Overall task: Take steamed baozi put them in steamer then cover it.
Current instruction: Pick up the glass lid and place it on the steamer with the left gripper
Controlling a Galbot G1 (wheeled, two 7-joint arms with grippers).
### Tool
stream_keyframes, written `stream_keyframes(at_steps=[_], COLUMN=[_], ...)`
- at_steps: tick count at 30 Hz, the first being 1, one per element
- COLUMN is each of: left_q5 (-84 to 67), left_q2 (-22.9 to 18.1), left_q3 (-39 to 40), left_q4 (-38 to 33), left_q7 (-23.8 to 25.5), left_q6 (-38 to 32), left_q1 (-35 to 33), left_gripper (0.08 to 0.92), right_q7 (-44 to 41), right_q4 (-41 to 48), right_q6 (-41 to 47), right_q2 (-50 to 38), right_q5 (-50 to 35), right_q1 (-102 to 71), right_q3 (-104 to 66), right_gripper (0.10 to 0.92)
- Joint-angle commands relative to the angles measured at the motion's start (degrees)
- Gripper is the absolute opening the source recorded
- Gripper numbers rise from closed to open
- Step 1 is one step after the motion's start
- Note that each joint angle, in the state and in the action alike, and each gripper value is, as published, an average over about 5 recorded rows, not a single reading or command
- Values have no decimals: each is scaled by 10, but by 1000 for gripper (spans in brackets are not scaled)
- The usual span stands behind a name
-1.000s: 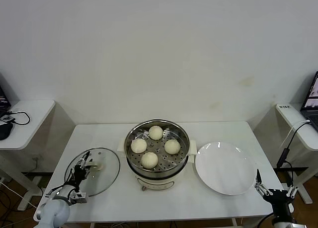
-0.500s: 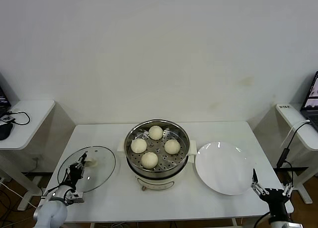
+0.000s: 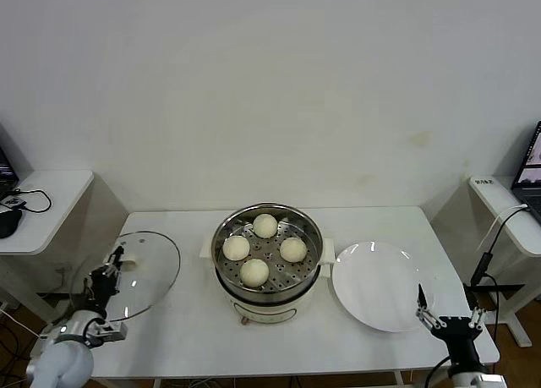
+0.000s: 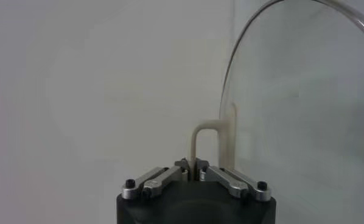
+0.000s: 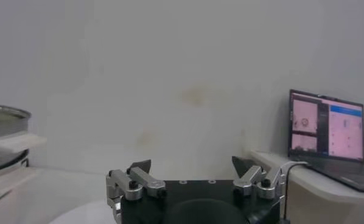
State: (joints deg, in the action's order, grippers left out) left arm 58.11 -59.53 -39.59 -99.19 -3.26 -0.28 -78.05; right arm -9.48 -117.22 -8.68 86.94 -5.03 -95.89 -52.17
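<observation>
Several cream-white steamed baozi [image 3: 254,272] lie on the perforated tray inside the shiny steel steamer [image 3: 221,261] at the table's middle. The cover [image 3: 148,265], a clear glass lid with a metal rim, hangs tilted above the table's left end. My left gripper [image 3: 110,268] is shut on its cream handle [image 4: 209,131], which runs down between the fingertips of the left gripper [image 4: 194,165]; the glass of the cover [image 4: 304,109] stands on edge beside it. My right gripper [image 3: 445,299] waits open and holds nothing near the front right corner, and the right gripper [image 5: 192,163] also shows wide apart in its wrist view.
A flat white plate [image 3: 380,286] lies right of the steamer. The steamer's rim [image 5: 2,119] shows far off in the right wrist view. A laptop [image 5: 325,131] stands on the right side table. Another side table [image 3: 46,206] with cables stands at the left.
The left gripper shut on the cover's handle, raised the cover off the table and carried it left, tilting it. The right gripper drifted slightly left.
</observation>
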Motion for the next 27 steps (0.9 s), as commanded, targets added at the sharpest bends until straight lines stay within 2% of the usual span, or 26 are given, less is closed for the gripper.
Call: stream_keyframes(at_steps=[1, 6, 10, 13, 20, 27], left_q5=[-15, 0, -19, -6, 93, 195], left_q2=[19, 25, 37, 29, -45, -145], left_q3=[-27, 34, 106, 162, 265, 304], left_q4=[-177, -206, -215, -213, -177, -160], left_q7=[55, 64, 83, 98, 138, 186], left_q6=[87, 100, 130, 150, 183, 206], left_q1=[-40, -21, 21, 58, 134, 168], left_gripper=[132, 132, 132, 132, 132, 132], right_q7=[-1, -1, 0, 0, 0, -1], right_q4=[5, 23, 29, 30, 35, 44], right_q6=[-2, -5, -4, -2, 0, 2], right_q2=[-11, -15, -14, -11, -14, -16], right_q5=[15, 51, 72, 80, 98, 112], right_q1=[6, 19, 28, 34, 49, 59], right_q3=[8, 10, 20, 32, 52, 66], right_gripper=[822, 823, 823, 823, 823, 823])
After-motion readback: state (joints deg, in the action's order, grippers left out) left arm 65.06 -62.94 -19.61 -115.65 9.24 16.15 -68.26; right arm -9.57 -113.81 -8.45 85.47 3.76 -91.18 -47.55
